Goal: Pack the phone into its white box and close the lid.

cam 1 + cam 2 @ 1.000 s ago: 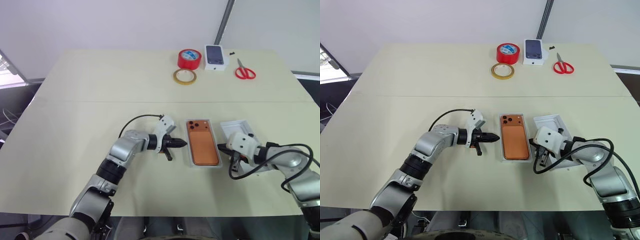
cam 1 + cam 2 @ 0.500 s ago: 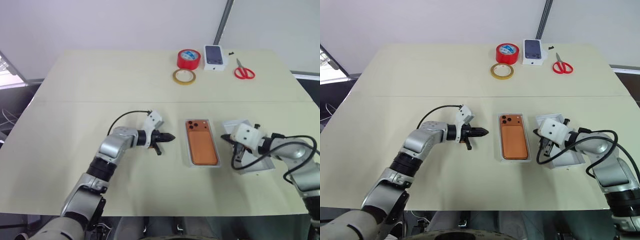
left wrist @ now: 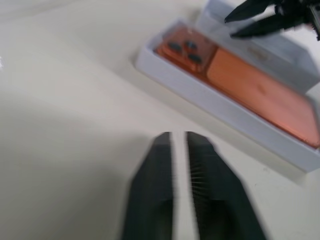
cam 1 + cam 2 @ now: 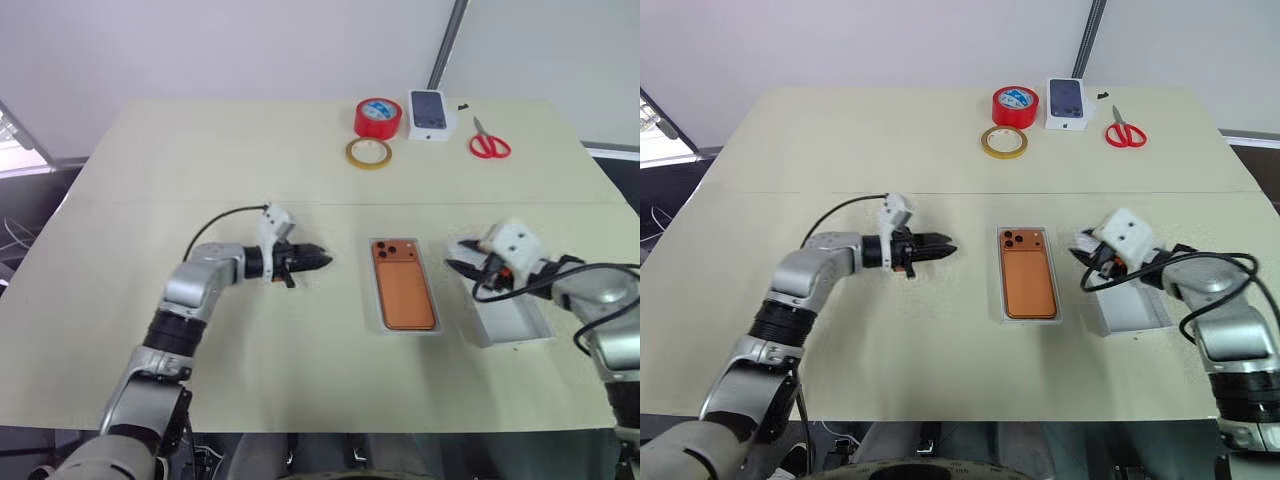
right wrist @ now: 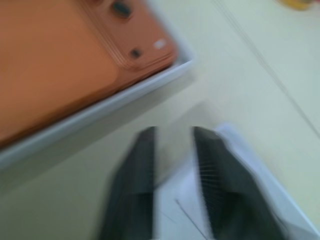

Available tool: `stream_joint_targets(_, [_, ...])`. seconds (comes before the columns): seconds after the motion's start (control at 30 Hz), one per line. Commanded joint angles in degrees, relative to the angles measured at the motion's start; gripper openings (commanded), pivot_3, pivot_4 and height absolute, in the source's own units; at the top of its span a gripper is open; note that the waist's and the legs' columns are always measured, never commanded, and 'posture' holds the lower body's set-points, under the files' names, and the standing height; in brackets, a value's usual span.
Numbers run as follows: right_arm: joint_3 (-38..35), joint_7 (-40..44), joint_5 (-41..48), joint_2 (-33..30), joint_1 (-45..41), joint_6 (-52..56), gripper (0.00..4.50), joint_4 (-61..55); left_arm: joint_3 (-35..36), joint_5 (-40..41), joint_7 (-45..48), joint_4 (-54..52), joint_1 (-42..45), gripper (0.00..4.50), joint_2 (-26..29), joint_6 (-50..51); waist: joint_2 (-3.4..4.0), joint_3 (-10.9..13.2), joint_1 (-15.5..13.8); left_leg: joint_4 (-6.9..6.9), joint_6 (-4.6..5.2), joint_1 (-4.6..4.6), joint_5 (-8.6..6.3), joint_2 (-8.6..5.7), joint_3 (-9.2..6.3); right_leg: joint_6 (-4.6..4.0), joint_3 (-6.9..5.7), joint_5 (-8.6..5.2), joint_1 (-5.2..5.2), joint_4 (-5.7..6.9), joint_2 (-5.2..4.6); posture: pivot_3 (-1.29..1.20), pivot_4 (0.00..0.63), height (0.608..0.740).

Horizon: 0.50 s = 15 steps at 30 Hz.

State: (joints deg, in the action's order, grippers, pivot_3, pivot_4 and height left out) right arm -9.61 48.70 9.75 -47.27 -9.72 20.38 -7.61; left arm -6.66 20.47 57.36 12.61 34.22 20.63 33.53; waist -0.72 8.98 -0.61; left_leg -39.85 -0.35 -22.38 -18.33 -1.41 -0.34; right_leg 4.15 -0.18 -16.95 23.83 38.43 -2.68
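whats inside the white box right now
The orange phone lies face down inside the white box, camera lenses up at the far end, filling nearly the whole tray. The box floor beneath it is covered, so anything under the phone cannot be seen.

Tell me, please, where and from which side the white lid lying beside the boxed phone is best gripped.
Probably by one of its long raised walls. The lid lies open side up on the table, right of the white box holding the phone, so a thin wall stands free. The right gripper, fingers parted, hovers over its far end and could come down from above, one finger inside, one outside.
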Motion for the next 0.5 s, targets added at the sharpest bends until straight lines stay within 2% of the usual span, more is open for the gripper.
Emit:
stream_joint_targets(0.03, [-5.8, -2.8, 4.3, 1.8, 4.1, 4.2, 3.37, -7.6, 2.7, 1.5, 3.0, -2.2, -0.3, 2.81, 2.3, -4.2, 0.0, 0.0, -0.1, 0.0, 0.0, 0.0, 0.0, 0.0, 0.0, 0.0, 0.0, 0.0, 0.0, 0.0, 0.0, 0.0, 0.15, 0.74])
stream_joint_targets(0.1, [-7.6, -5.5, 5.0, 3.9, 8.2, 6.5, 4.36, -12.3, 2.1, -1.3, 2.6, -0.8, -2.2, 3.77, 4.4, -8.4, 0.02, 0.0, -0.2, 0.01, 0.0, 0.0, 0.0, 0.01, -0.02, 0.0, 0.0, 0.0, -0.02, -0.01, 0.0, 0.0, 0.15, 0.74])
stream_joint_targets(0.13, [-8.3, -7.0, 5.0, 5.1, 10.2, 7.0, 4.5, -14.4, 2.7, -1.3, 2.2, -0.5, -3.1, 4.3, 4.8, -9.1, 0.02, 0.0, -0.1, 0.03, 0.0, 0.0, 0.0, 0.0, -0.02, 0.0, 0.0, 0.0, -0.02, -0.03, -0.01, 0.0, 0.15, 0.74])
stream_joint_targets(0.17, [-9.0, -8.2, 5.0, 6.1, 12.3, 7.4, 4.5, -16.7, 3.4, -0.9, 1.9, -1.1, -4.4, 4.46, 5.0, -10.0, 0.06, 0.0, -0.1, 0.03, 0.01, 0.02, -0.01, 0.0, -0.02, 0.0, 0.0, 0.0, -0.04, -0.03, -0.01, 0.0, 0.15, 0.74])
stream_joint_targets(0.27, [-11.3, -12.2, 5.1, 8.5, 15.4, 9.9, 4.5, -21.5, 5.4, 0.0, 0.8, -3.9, -7.5, 4.46, 5.0, -12.8, 0.07, 0.0, 0.0, 0.03, 0.27, 0.0, -0.16, 0.0, -0.01, 0.0, 0.0, 0.0, -0.03, -0.04, -0.04, 0.0, 0.15, 0.74])
stream_joint_targets(0.33, [-11.3, -13.7, 4.3, 7.9, 15.4, 11.3, 4.5, -23.8, 5.9, -2.2, -0.6, -3.7, -7.9, 4.46, 4.6, -19.6, 0.07, 0.0, 0.0, 0.01, 0.29, 0.01, -0.17, 0.0, -0.01, 0.01, 0.01, 0.01, -0.03, -0.03, -0.04, 0.0, 0.15, 0.74])
stream_joint_targets(0.5, [-7.0, -18.0, 3.0, 7.2, 14.3, 21.1, 4.5, -26.3, 8.6, 2.2, 3.8, -2.7, -6.1, 4.46, 4.5, -24.4, 0.07, 0.0, -0.1, 0.0, 0.29, 0.03, -0.17, 0.0, -0.02, 0.01, 0.0, 0.01, -0.05, -0.03, -0.04, 0.0, 0.15, 0.74])
